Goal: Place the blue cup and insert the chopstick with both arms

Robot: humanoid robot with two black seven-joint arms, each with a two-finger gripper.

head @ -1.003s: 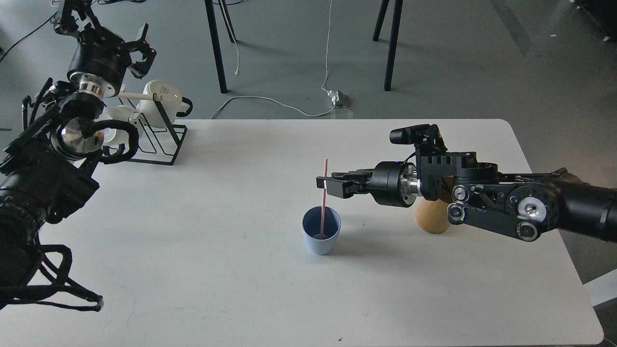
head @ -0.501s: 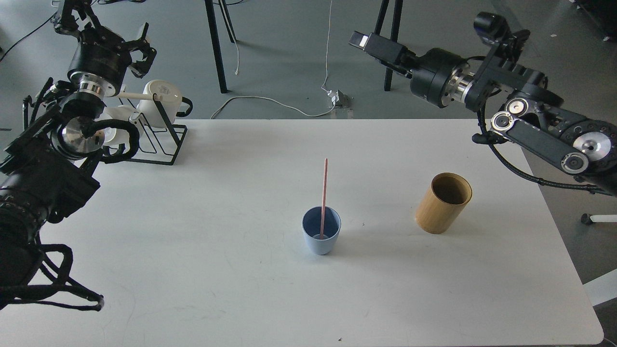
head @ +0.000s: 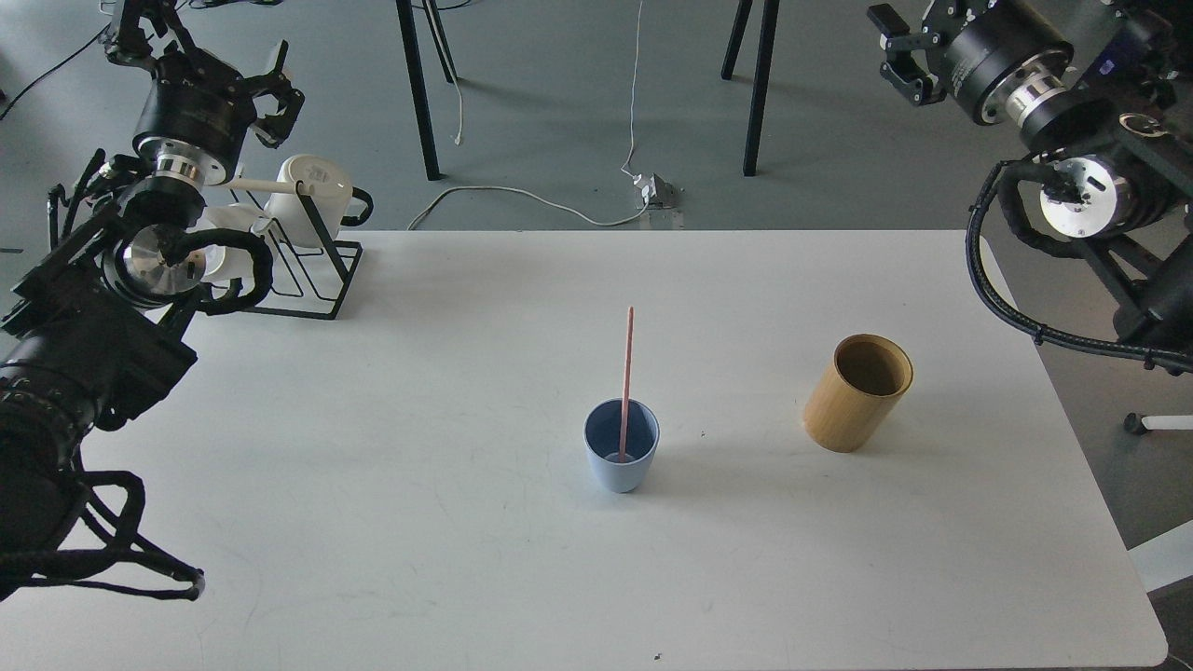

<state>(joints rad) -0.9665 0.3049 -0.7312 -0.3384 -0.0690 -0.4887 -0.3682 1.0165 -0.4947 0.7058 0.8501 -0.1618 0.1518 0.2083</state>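
Observation:
The light-blue cup [head: 621, 458] stands upright near the middle of the white table [head: 373, 485]. One thin pale-pink chopstick [head: 627, 368] stands in it, leaning slightly and rising well above the rim. My right gripper [head: 893, 51] is raised high at the top right, beyond the table's far right corner, open and empty, far from the cup. My left gripper [head: 280, 89] is raised at the top left above the mug rack, its fingers apart and holding nothing.
A tan bamboo holder [head: 857, 393] stands right of the cup. A black wire rack [head: 312, 270] with white mugs [head: 312, 191] sits at the table's far left corner under my left arm. Black furniture legs and a cable are on the floor beyond.
My right gripper let go of the chopstick, then lifted and drew back to the top right, uncovering the bamboo holder. The chopstick stays in the cup. My left arm barely moved.

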